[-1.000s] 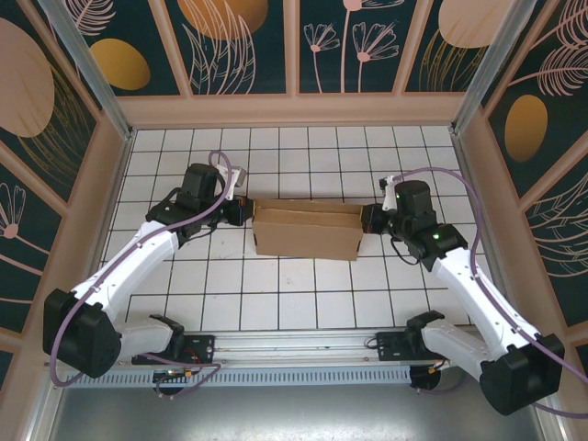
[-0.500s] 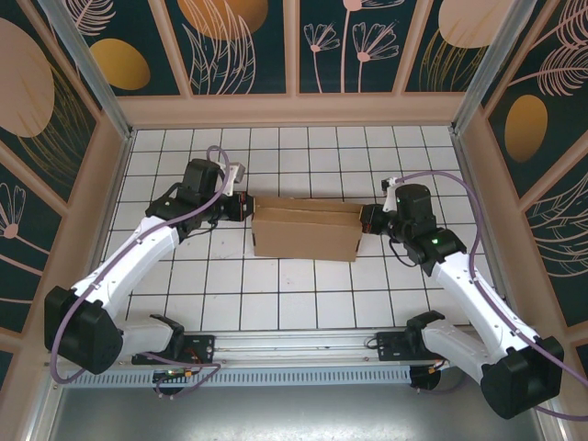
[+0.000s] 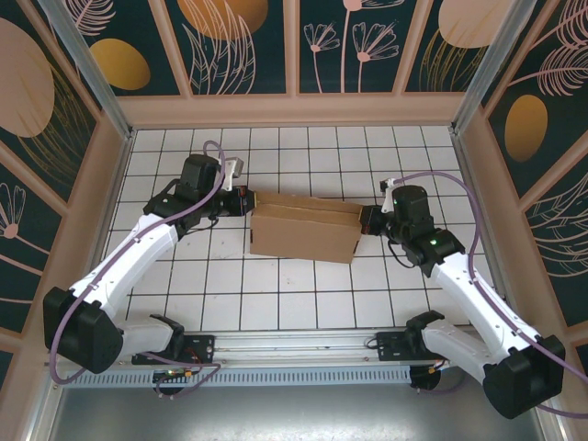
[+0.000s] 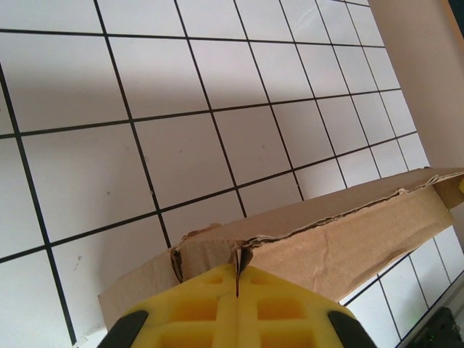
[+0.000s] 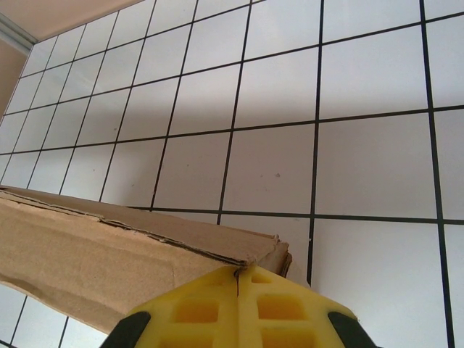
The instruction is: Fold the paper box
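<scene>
enclosure: patterned walls (image 3: 239, 46), dark panels with leaf and disc motifs, are seen on three sides of the work area.

counter (image 3: 294, 294): a white tiled surface with a black grid. it is noted again in the left wrist view (image 4: 181, 145) and the right wrist view (image 5: 362, 159).

arms: the left arm (image 3: 138, 253) is reached inward from the near left corner. the right arm (image 3: 478, 294) is reached inward from the near right corner. both wrists are turned toward the middle of the counter and face each other.

paper box (image 3: 306, 231): plain brown cardboard, seen as a compact flat rectangle with folded layers along its far edge. it is located mid-counter, spanned between the two wrists, its long side running left to right and slightly skewed to the grid. a rough layered edge is recorded in the left wrist view (image 4: 341, 239), and stacked panels in the right wrist view (image 5: 94, 254).

left end effector (image 3: 244, 202): set at the box's left end. in its wrist view (image 4: 236, 279) the yellow fingers (image 4: 196, 304) are pressed together to a thin seam, clenched on the cardboard edge there.

right end effector (image 3: 366, 220): set at the box's right end. in its wrist view (image 5: 238, 274) the yellow fingers (image 5: 283, 304) are likewise closed to a seam, clenched on the box corner.
</scene>
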Action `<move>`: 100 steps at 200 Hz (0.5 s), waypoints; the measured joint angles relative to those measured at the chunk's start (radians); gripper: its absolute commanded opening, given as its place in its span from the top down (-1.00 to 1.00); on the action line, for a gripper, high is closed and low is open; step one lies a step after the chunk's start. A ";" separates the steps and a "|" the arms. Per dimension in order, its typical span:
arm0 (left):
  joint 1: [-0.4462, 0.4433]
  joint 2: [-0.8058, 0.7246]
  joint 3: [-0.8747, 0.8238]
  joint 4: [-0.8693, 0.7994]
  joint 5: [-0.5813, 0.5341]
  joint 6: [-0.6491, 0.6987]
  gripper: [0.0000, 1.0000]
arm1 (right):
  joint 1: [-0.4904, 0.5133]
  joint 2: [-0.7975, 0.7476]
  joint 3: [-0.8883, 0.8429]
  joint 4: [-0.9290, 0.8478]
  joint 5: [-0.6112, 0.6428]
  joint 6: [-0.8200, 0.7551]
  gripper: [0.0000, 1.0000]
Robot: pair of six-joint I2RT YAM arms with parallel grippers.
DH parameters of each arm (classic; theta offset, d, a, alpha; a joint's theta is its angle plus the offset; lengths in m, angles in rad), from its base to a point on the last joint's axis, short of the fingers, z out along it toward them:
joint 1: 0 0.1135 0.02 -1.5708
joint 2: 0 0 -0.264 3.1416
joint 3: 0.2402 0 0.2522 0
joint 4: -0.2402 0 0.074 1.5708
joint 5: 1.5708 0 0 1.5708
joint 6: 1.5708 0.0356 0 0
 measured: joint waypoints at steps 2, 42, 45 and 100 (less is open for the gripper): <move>0.000 0.000 0.000 0.000 0.001 -0.003 1.00 | 0.001 0.000 0.000 0.000 0.002 0.000 1.00; 0.002 -0.004 -0.001 0.000 0.019 -0.017 1.00 | 0.031 -0.012 0.000 -0.011 0.055 -0.019 1.00; 0.002 -0.004 -0.001 0.000 0.019 -0.017 1.00 | 0.033 -0.014 0.000 -0.012 0.059 -0.020 1.00; 0.002 -0.032 -0.013 -0.045 0.024 0.003 1.00 | 0.068 -0.072 0.000 -0.048 0.091 -0.049 1.00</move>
